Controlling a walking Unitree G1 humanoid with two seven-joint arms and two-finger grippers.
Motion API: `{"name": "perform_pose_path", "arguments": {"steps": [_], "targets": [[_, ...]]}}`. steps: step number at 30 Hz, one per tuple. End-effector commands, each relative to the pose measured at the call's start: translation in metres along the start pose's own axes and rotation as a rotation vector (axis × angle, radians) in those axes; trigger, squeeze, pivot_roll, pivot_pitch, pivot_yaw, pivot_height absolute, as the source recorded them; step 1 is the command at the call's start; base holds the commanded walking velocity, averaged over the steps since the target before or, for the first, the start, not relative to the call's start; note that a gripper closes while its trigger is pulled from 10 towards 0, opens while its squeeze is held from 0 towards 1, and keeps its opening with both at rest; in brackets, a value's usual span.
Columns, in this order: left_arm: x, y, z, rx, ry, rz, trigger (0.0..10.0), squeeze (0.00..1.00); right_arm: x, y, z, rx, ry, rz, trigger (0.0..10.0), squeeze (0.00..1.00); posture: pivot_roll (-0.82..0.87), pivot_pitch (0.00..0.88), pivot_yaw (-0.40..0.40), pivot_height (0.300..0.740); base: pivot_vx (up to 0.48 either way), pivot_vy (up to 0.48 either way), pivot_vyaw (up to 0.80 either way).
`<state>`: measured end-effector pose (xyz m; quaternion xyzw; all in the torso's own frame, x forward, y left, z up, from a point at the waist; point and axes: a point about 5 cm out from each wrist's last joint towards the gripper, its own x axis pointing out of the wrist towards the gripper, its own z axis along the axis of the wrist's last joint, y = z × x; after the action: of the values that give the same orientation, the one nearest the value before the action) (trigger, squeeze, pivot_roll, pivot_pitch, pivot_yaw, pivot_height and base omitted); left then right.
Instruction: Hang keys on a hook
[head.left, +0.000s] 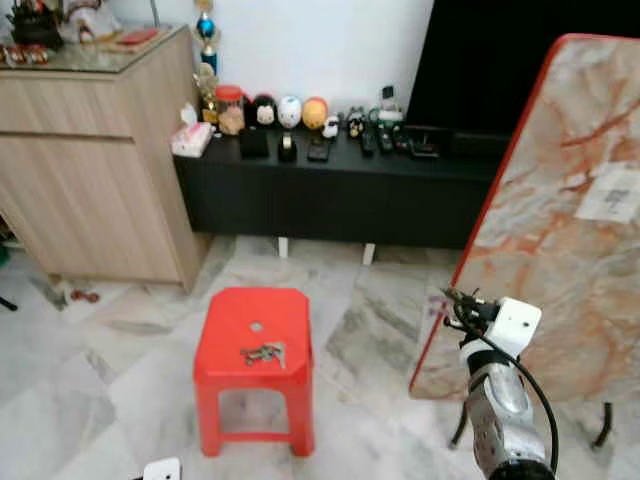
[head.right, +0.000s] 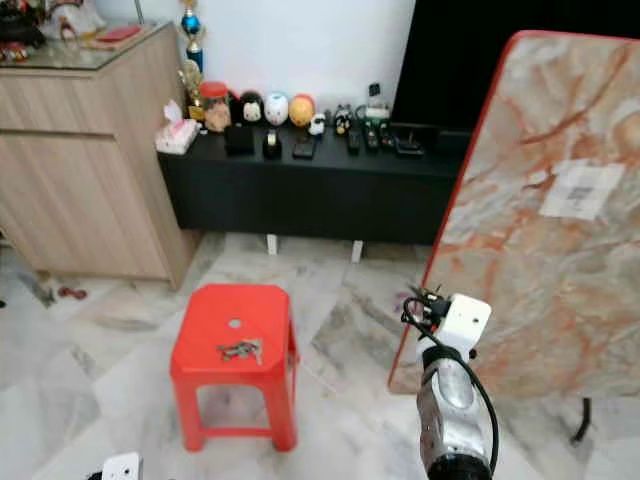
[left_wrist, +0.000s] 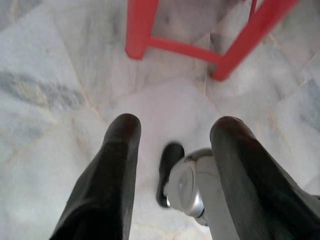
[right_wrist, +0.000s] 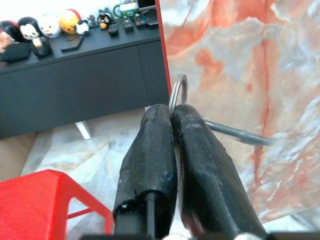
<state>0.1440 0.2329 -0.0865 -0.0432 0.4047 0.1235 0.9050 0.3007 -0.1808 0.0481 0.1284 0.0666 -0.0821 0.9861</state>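
Observation:
My right gripper is shut on something of thin silver metal, and a curved part sticks up between its fingertips. It is held right beside the marble-patterned board. Whether the curved part is a ring sitting around a hook or belongs to the hook itself I cannot tell. In the eye views the right gripper is at the board's lower left edge. A bunch of keys lies on top of the red stool. My left gripper hangs open low over the floor by the stool's legs.
A black low cabinet with small figures and remotes runs along the back wall. A wooden cupboard stands at the left. The board leans on a metal stand at the right. Marble floor surrounds the stool.

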Motion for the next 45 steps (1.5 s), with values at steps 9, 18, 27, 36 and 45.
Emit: {"name": "perform_pose_path", "arguments": {"steps": [9,18,27,36,45], "targets": [[0.001,-0.005,0.001,0.017,0.005,-0.014,10.0,0.0,0.006,0.002,0.013,-0.008,-0.044,0.013,10.0,0.0,0.16,0.0,-0.095,0.74,0.0,-0.287,0.0],[0.001,-0.006,-0.002,-0.011,0.023,-0.03,10.0,0.0,0.008,0.005,0.014,-0.008,-0.05,0.018,10.0,0.0,0.16,0.0,-0.093,0.74,0.0,0.0,0.0],[0.0,0.006,-0.002,-0.024,0.046,-0.021,10.0,0.0,0.011,0.004,0.016,0.002,-0.059,-0.009,10.0,0.0,0.17,0.0,-0.092,0.74,0.0,0.0,0.0],[-0.004,0.006,-0.013,-0.027,0.071,-0.013,10.0,0.0,0.011,-0.004,0.016,0.0,-0.043,-0.069,10.0,0.0,0.17,0.0,-0.096,0.74,0.0,0.0,0.0],[-0.012,0.02,-0.025,-0.054,0.085,0.012,10.0,0.0,0.012,-0.003,0.015,0.005,-0.041,-0.07,10.0,0.0,0.17,0.0,-0.098,0.74,0.0,0.0,-0.72]]}}
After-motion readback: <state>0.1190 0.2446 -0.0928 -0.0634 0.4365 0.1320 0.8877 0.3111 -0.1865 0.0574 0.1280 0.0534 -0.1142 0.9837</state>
